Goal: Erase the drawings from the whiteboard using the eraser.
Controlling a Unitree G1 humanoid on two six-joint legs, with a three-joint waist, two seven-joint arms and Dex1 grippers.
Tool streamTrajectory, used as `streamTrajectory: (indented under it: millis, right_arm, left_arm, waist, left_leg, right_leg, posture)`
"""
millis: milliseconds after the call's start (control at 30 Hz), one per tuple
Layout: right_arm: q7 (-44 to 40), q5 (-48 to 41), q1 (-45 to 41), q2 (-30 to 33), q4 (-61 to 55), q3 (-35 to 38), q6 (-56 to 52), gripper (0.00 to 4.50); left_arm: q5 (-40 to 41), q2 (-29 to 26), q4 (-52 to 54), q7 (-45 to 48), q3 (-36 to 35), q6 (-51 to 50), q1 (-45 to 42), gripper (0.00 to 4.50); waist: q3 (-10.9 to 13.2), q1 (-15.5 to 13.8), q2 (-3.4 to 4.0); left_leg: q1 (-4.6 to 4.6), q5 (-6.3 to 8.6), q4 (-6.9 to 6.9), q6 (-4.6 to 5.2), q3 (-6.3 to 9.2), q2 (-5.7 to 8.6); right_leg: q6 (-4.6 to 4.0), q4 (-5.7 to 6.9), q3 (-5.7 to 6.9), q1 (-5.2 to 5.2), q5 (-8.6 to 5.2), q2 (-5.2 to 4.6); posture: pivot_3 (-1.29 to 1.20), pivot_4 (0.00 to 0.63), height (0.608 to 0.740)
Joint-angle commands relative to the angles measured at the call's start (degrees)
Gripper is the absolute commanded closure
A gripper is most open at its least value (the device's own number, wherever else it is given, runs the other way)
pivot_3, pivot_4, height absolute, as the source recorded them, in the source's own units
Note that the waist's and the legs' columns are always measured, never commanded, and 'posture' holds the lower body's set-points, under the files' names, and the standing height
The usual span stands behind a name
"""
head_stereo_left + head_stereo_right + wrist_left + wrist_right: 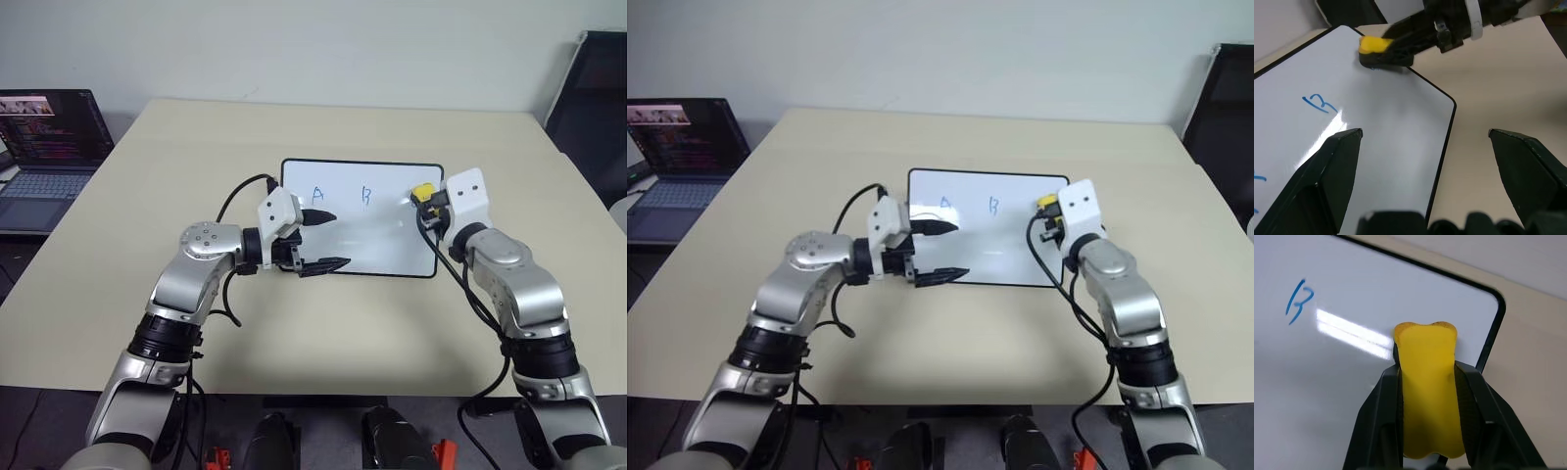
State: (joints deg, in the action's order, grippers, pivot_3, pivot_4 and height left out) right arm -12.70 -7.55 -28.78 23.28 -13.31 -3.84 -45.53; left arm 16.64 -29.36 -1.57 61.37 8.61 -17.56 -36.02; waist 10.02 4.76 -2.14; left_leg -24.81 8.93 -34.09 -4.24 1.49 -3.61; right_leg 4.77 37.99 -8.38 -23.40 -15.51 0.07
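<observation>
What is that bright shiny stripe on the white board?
It is glare: a light reflecting off the glossy whiteboard. In the right wrist view it is a bright band beside the eraser; in the left wrist view a smaller streak sits near the letter B. In the left eye view the board only shows a faint sheen.

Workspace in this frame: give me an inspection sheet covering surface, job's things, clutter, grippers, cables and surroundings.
Surface: beige table.
Job's things: black-framed glossy whiteboard lying flat; blue letters A and B remain; yellow block eraser over the board's right end.
Clutter: nothing seen.
Grippers: right gripper shut on the eraser; left gripper open, its fingers straddling the board's near-left edge.
Cables: black cables loop along both arms.
Surroundings: open laptop at far left, pale wall behind.
</observation>
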Motion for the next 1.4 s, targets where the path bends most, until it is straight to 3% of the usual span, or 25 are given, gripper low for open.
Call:
streamTrajectory:
  millis: [33, 267, 567, 1167, 1400]
  right_arm:
    - [-2.5, 1.0, 0.7, 1.7, -1.2, -2.5, -2.3, 3.41]
    - [2.0, 5.8, -3.5, 0.0, 2.3, -1.1, 2.5, 3.41]
    - [1.3, 7.3, -7.9, -3.0, 7.1, -1.9, 5.8, 3.41]
    - [-6.4, 3.8, -2.0, -1.3, 0.5, -1.1, -3.6, 3.41]
    - [-5.9, 0.6, -0.7, -3.0, -6.6, 4.5, -1.3, 3.41]
  left_arm:
    - [0.6, 0.2, 2.3, -0.2, -0.4, -0.4, -1.8, 0.0]
    - [0.1, 0.3, 0.5, 0.7, -0.5, 1.3, -1.5, 0.0]
    - [0.0, -0.1, 0.1, 1.3, -0.5, 2.7, -0.3, 0.0]
    - [0.7, -0.3, 5.0, -0.6, -0.7, -1.9, -0.5, 0.0]
    - [1.5, -2.4, 6.4, -3.5, -4.5, -3.8, 3.8, 0.0]
  waist:
    - [0.0, 0.3, 0.0]
    - [0.0, 0.4, 0.0]
    - [0.0, 0.2, 0.01]
    - [0.0, 0.3, 0.01]
    - [0.0, 0.3, 0.02]
  left_leg:
    - [0.0, 0.0, -0.04, 0.0, 0.0, 0.0]
    - [0.04, -0.06, -0.32, 0.09, -0.03, 0.0]
    - [-0.02, -0.06, -0.21, 0.09, -0.04, -0.01]
    - [0.02, -0.06, -0.4, 0.09, -0.04, -0.02]
    - [0.0, -0.06, -0.28, 0.09, -0.05, -0.02]
  right_leg:
    - [-0.01, 0.02, -0.01, 0.0, 0.0, 0.0]
    - [-0.25, 0.06, -0.1, 0.05, 0.08, 0.03]
    - [-0.13, 0.01, -0.09, 0.01, 0.11, 0.04]
    - [-0.23, 0.04, -0.12, 0.07, 0.09, 0.03]
    - [-0.22, -0.01, -0.12, 0.03, 0.08, 0.03]
  posture:
    - [0.0, 0.15, 0.74]
    - [0.0, 0.15, 0.74]
    - [0.0, 0.15, 0.74]
    - [0.0, 0.15, 0.74]
    - [0.0, 0.15, 0.74]
